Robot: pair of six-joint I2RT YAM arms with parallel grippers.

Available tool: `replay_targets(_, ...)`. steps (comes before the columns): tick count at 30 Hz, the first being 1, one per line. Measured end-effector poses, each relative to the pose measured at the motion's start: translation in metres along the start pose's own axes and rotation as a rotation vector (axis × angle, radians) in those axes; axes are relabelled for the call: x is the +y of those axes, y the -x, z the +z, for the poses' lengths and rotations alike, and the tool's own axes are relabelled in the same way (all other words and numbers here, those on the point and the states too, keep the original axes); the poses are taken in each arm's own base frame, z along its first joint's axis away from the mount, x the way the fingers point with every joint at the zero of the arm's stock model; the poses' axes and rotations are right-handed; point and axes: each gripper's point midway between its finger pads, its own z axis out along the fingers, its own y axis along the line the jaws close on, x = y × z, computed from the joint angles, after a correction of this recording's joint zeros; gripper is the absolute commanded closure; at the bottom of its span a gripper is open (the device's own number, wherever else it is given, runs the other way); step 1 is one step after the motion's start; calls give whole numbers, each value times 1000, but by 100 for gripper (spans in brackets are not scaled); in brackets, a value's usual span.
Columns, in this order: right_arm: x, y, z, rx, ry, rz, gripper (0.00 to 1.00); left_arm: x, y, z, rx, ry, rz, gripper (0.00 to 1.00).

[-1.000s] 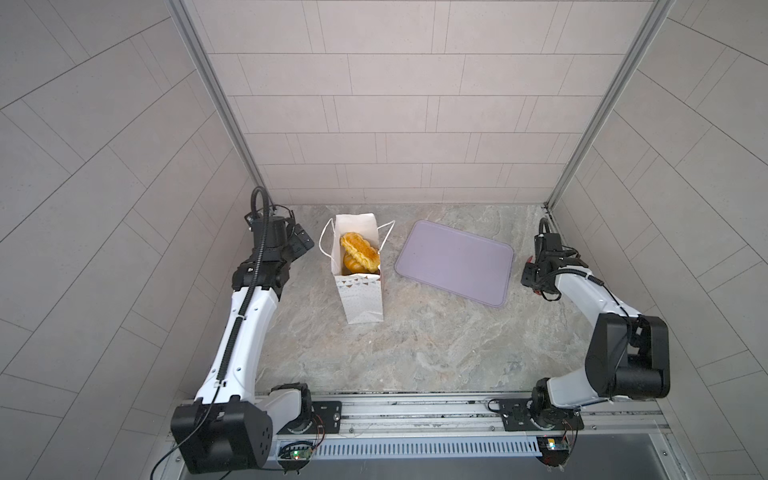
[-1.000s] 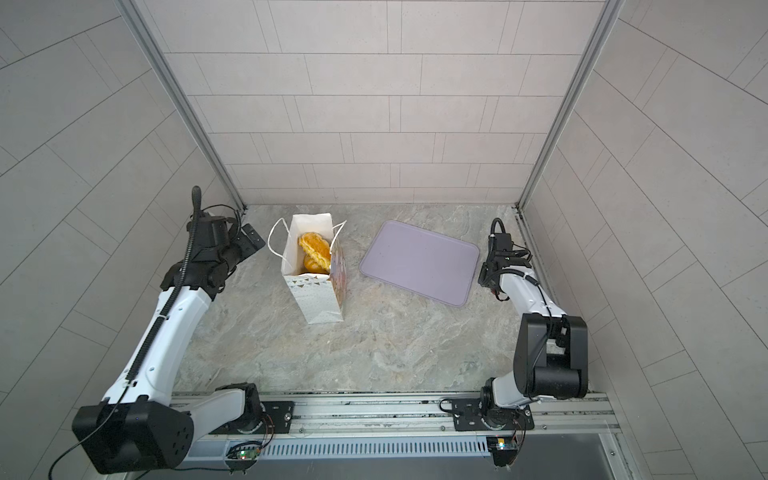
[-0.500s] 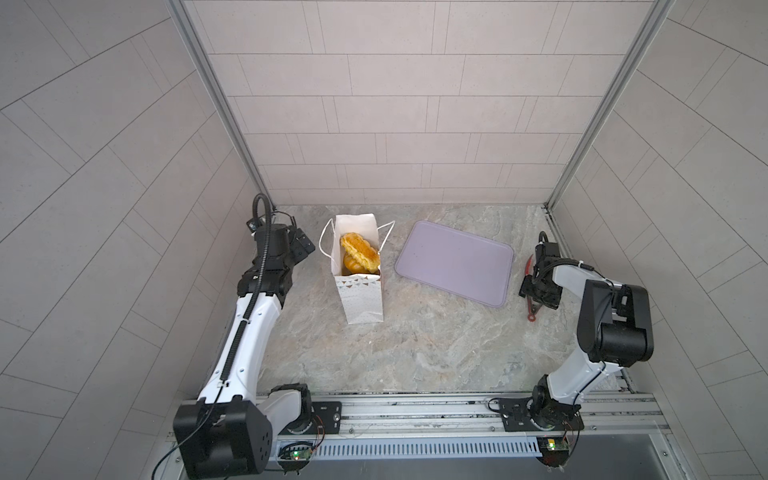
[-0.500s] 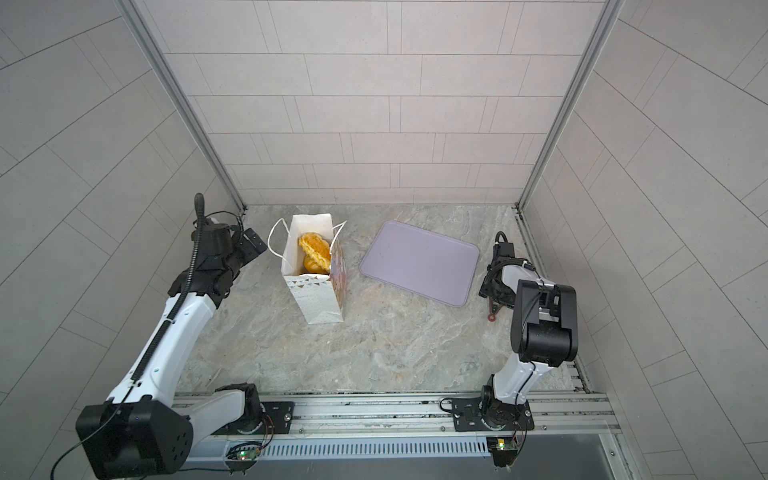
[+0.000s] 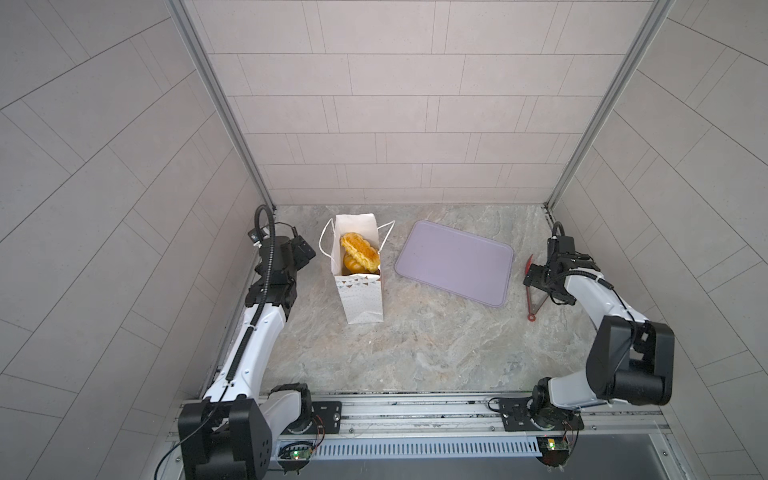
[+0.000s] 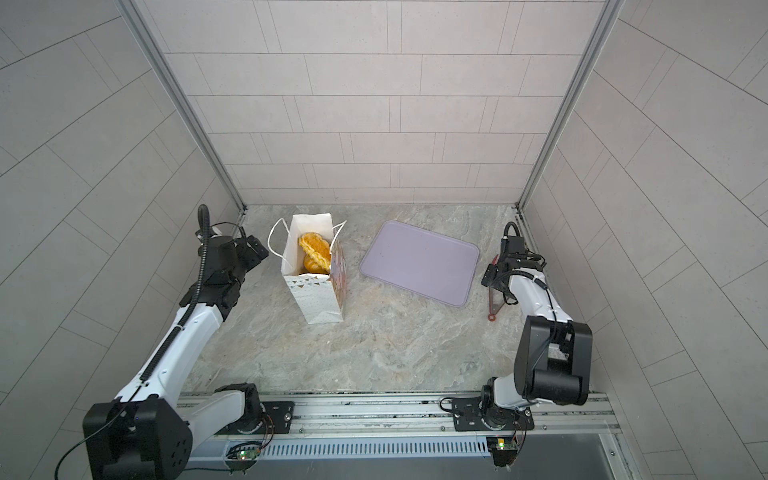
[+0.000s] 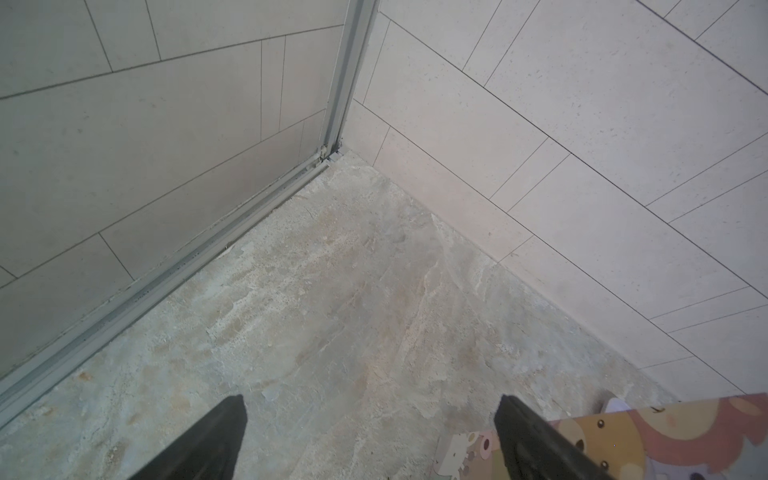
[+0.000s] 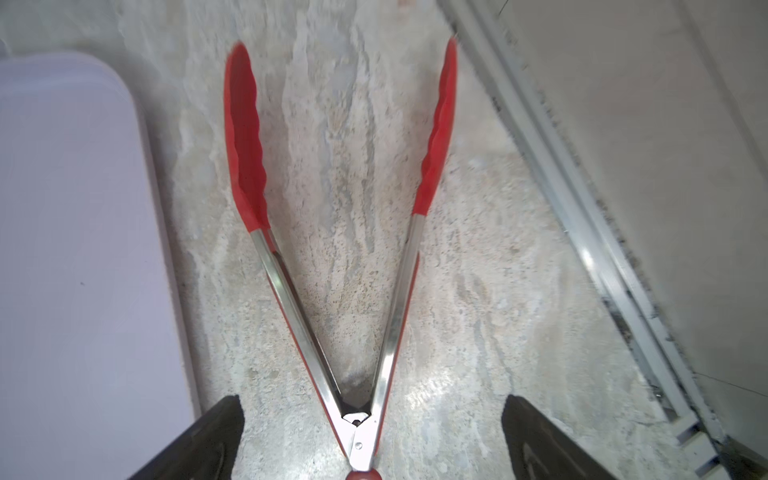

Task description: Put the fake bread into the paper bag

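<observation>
The white paper bag (image 5: 360,299) (image 6: 318,301) stands upright left of centre, mouth open. Glossy golden fake bread (image 5: 360,251) (image 6: 316,251) lies stacked inside it; how many pieces cannot be told. My left gripper (image 5: 305,251) (image 7: 370,419) hovers open and empty just left of the bag, facing the back left corner. The bag's colourful printed side (image 7: 665,436) shows beside one finger. My right gripper (image 5: 536,276) (image 8: 370,419) is open low over the table at the right. The hinge end of the tongs (image 8: 340,249) lies between its fingers, touching neither.
A flat lilac tray (image 5: 455,262) (image 6: 419,264) lies bare between the bag and the right arm; its edge (image 8: 83,208) runs beside the red-tipped tongs (image 5: 532,299) (image 6: 492,301). The right wall rail (image 8: 582,208) is close behind the tongs.
My right gripper has opened wide and let go of the tongs, which now lie spread on the table. The left arm has shifted slightly beside the bag.
</observation>
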Motion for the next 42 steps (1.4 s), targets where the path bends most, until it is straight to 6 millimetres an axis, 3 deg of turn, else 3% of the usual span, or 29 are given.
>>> replay_targets(4, -11, 36, -52, -290, 34, 77, 1, 2, 12, 2, -74, 16, 40, 0)
replay_targets(7, -18, 41, -77, -520, 99, 151, 1, 9, 14, 9, -115, 54, 78, 0)
replay_targets(10, -23, 23, -67, -650, 137, 183, 1, 24, -4, 21, -112, 107, 123, 0)
replay_targets(13, -21, 3, -37, -633, 115, 128, 1, 47, -43, 35, -57, 164, 181, 0)
replay_targets(17, 4, -13, -4, -582, 93, -12, 1, 72, -95, 49, 32, 226, 268, 0)
replay_targets(20, 25, -26, 10, -598, 94, -118, 1, 75, -116, 55, 52, 232, 317, 0)
replay_targets(23, 47, -35, 23, -603, 96, -230, 1, 67, -118, 58, 38, 212, 358, 0)
replay_targets(26, 60, -29, 23, -631, 120, -241, 1, 54, -109, 60, -53, 160, 364, 0)
replay_targets(30, 74, -19, 26, -726, 164, -230, 0, 60, -136, 61, -61, 128, 405, 0)
replay_targets(34, 75, -43, 43, -679, 163, -295, 1, 62, -145, 64, -61, 122, 427, 0)
replay_targets(39, 98, -5, 27, -747, 190, -281, 1, 48, -131, 70, -94, 99, 436, 0)
replay_targets(42, 102, 1, 23, -763, 196, -281, 1, 36, -121, 72, -118, 82, 439, 0)
